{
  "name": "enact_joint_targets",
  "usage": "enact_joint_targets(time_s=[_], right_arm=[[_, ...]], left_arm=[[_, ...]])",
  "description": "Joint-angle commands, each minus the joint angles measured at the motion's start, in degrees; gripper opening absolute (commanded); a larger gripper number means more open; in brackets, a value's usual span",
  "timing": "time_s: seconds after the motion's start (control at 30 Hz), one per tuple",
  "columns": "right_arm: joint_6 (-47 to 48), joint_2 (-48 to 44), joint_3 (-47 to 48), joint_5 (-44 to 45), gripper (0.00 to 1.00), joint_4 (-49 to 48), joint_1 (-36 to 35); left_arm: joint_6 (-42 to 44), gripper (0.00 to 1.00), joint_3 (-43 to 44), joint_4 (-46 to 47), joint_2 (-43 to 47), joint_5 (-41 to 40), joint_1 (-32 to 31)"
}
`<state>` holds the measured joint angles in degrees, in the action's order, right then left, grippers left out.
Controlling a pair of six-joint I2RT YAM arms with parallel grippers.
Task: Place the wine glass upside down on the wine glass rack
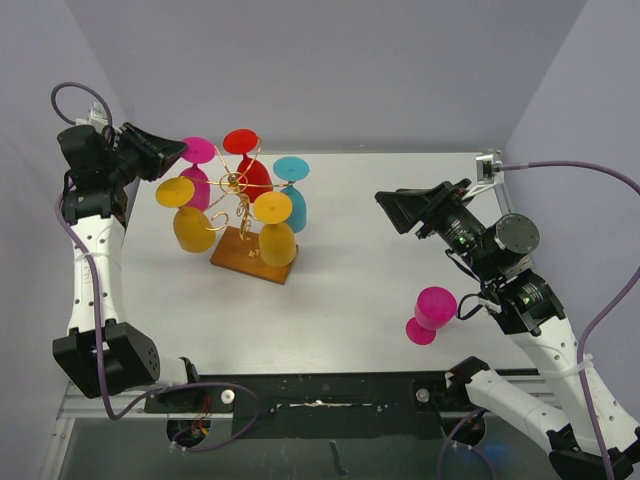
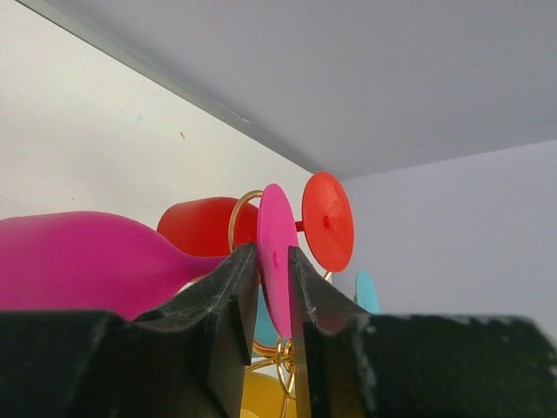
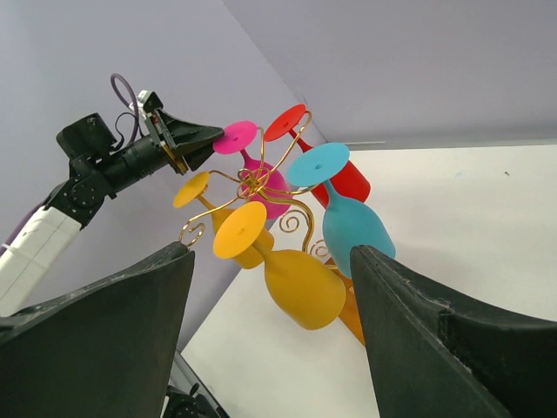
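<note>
While left jaws let go of flat round foot of magenta wine glass (image 2: 83, 261) at gold wire rack (image 1: 236, 256), right jaws gape.

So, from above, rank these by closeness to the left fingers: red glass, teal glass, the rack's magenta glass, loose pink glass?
1. magenta glass, right at the left fingers
2. red glass, just behind it
3. teal glass, further right
4. loose pink glass, far right, off alone
</note>
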<state>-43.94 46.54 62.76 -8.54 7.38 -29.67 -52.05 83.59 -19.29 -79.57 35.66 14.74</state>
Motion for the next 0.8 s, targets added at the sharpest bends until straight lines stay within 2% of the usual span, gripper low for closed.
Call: enact_joint_targets(time_s=[0.0,0.23,0.5,0.63,0.77], right_arm=[[0.1,-0.3,-0.4,0.3,0.73,-2.8,0.2],[-0.1,-0.2,-0.5,0.2,0.73,-2.9,0.2],[0.3,-0.2,-0.7,1.4,0.74,-0.5,0.2],[2.8,0.9,0.7,3.6,0.73,5.3,0.3],[5.0,3.0,3.7,7.0,0.74,16.8,0.3]], left_arm=[[3.0,0.20,3.5,-1.1,2.1,-2.5,0.4],[5.7,0.23,4.0,-4.2,3.0,-6.0,0.4],[11.7,0.41,6.8,-9.8,4.0,-10.4,0.4],[14.5,0.45,10.1,-11.6,3.9,-10.3,0.4],[17.7,0.46,11.3,-12.7,5.4,-10.7,0.3]])
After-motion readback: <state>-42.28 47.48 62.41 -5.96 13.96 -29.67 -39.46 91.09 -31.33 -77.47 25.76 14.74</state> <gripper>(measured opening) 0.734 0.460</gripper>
